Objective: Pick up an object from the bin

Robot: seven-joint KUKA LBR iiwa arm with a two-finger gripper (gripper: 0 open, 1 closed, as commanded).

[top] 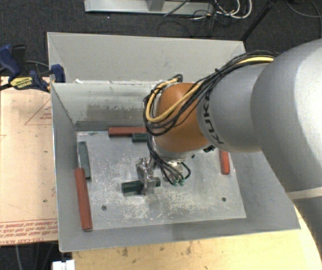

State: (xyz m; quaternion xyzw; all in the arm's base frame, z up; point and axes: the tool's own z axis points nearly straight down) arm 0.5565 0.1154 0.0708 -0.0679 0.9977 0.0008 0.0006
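Hanging low over the middle of the scuffed grey metal bin (pixel 205 207), the claw (pixel 148 178) sits at the right end of a small dark green block (pixel 131 188); whether it is open or closed I cannot tell. A long red bar (pixel 82 198) and a slim grey bar (pixel 84 157) lie along the bin's left edge, and a short red piece (pixel 224 163) lies near its right edge. Dark floor (pixel 14 10) with loose cables (pixel 228 1) lies behind the bin.
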